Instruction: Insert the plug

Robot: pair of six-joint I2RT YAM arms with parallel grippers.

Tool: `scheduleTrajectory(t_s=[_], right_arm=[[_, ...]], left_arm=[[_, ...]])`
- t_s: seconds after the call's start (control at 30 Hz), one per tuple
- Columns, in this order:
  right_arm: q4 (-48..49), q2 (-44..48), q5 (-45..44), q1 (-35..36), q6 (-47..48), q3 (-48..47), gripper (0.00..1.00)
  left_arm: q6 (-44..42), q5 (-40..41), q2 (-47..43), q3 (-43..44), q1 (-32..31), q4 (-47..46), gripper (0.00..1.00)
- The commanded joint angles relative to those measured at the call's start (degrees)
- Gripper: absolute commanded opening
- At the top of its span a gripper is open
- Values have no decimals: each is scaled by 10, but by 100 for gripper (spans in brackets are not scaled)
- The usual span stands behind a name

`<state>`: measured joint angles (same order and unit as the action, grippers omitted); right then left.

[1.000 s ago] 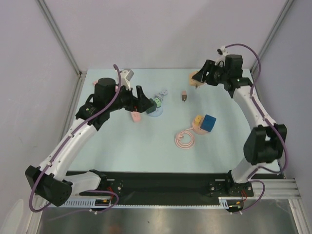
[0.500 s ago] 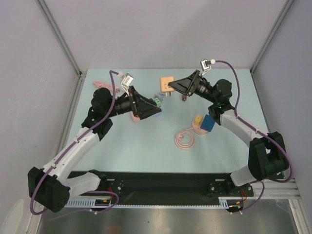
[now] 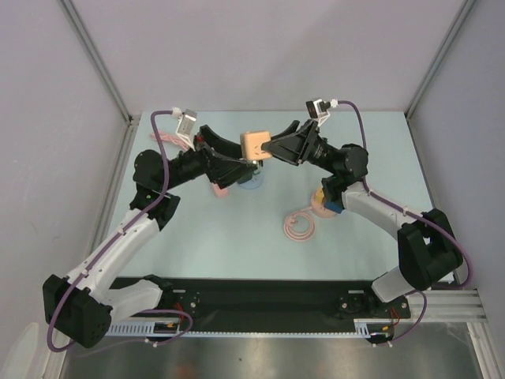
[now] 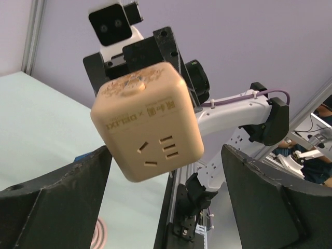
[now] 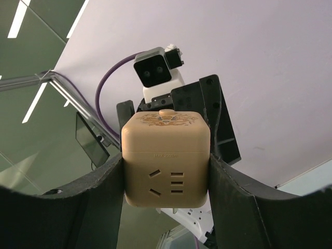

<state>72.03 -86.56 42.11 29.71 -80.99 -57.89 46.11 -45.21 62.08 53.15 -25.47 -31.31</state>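
Right gripper [image 3: 272,148]: clamped half-open on socket cube [image 3: 254,144]
Left gripper [image 4: 166,150]: spread wide, nothing held
Risk: cube could be knocked askew by the left fingers [image 4: 78,181]

A robotics lab cell: plain lilac panels [image 3: 260,55] on aluminium posts [image 3: 95,59] wall in the pale table [image 3: 237,245] beneath the right gripper [image 3: 268,148], a black mounting rail [image 3: 268,296] crosses its near edge, and ceiling strip lights [image 5: 18,18] run above it.

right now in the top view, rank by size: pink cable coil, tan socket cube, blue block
1. pink cable coil
2. tan socket cube, raised toward the camera, so unsure
3. blue block, only partly visible
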Motion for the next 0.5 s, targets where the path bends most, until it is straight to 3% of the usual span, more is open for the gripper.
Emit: scheduleTrajectory(t_s=[0.0, 0.33, 0.43, 0.47], right_arm=[[109, 10, -16, 5, 2, 8, 0], [103, 17, -28, 23, 25, 31, 0], [94, 16, -20, 27, 34, 36, 0], [84, 17, -14, 28, 39, 33, 0]], left_arm=[[20, 16, -3, -1, 3, -58, 92], [12, 23, -7, -18, 3, -76, 81], [11, 10, -2, -17, 3, -70, 72], [13, 7, -2, -20, 3, -79, 58]])
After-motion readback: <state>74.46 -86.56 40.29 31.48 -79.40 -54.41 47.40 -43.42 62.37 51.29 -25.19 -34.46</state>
